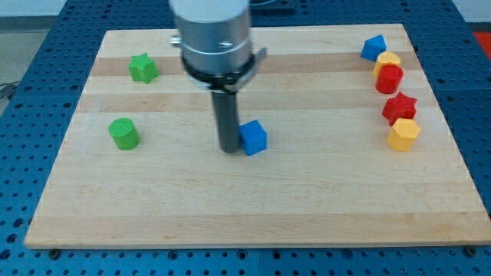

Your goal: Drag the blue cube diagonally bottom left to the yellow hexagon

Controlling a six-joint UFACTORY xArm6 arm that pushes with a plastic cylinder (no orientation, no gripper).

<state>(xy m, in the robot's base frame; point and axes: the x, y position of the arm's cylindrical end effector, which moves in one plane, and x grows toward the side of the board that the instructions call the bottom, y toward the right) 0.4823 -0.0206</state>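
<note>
A blue cube (pixel 253 137) lies near the middle of the wooden board (pixel 253 207). My tip (pixel 230 149) rests on the board right at the cube's left side, touching or nearly touching it. A yellow hexagon (pixel 403 134) lies at the view's right, far to the right of the cube and about level with it. The rod hangs from a grey cylinder (pixel 215 38) at the view's top.
At the view's right: a blue block (pixel 374 47), a yellow block (pixel 388 59), a red cylinder (pixel 389 78) and a red star (pixel 400 106), all above the yellow hexagon. At the left: a green star (pixel 143 68) and a green cylinder (pixel 123 133).
</note>
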